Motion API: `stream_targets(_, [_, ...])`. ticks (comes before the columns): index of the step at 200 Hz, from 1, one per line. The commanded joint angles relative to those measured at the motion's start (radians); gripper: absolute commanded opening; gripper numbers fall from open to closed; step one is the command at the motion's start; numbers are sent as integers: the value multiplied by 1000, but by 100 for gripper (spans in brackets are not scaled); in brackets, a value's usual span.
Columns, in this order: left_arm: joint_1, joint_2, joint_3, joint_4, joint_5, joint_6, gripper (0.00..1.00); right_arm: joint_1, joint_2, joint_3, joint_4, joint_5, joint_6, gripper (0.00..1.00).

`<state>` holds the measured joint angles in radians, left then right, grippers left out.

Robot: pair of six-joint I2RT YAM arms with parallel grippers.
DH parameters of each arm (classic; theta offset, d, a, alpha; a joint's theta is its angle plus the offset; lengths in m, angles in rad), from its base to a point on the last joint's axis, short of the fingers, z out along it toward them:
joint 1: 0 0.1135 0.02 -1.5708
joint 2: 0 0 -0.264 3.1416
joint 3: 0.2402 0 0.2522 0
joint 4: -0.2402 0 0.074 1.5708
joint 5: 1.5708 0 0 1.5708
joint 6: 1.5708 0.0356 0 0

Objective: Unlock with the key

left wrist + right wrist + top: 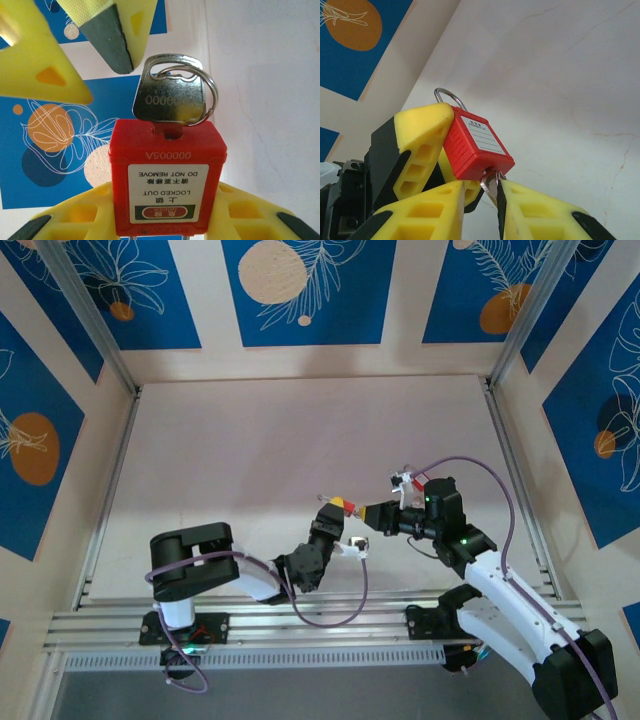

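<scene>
The two arms are meeting nose to nose over the near middle of the table [300, 430]. The left gripper [335, 510] is clamping the red lock [167, 165], with its yellow fingers [85, 215] pressing in on either side of the body. So the lock is sitting up between the two arms rather than lying on the tabletop.

In the left wrist view its white label [167, 192] is reading upside down (the "LOCKED OUT, DO NOT REMOVE" sort). The key [170, 100] is standing in the keyway at the end facing the other arm. Its flat steel head is showing in full, and a split ring [212, 95] is looping through it.

The right gripper [362, 512] is coming in head-on at that same end. In the right wrist view its fingers are bracketing the key's head with only a narrow gap between them. One dark pad [110, 40] is lying just short of the metal.

That makes no true pinch on the key yet, because the other finger is showing a sliver of daylight too.

At the lock's far end the shackle [447, 95] is arching out past the left finger.
</scene>
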<state>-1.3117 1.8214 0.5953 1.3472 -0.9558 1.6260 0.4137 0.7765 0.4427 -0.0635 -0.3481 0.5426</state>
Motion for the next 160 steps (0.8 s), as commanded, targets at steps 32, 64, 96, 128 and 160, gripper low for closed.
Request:
stream_targets(32, [-11,-8,4,59,-24,-9,20,17,9,-16,-8,2,-24,26])
stream_targets(64, [-12,-7,3,59,-24,-11,20,28,25,-12,-6,1,-26,26])
stream_targets(96, [-12,-8,3,59,-26,-14,20,40,31,-5,-11,11,-33,26])
stream_targets(128, [-11,-3,3,59,-25,-17,20,40,25,2,-21,11,-36,27])
stream_targets(160, [-11,1,6,59,-24,-20,19,40,17,5,-41,27,-43,31])
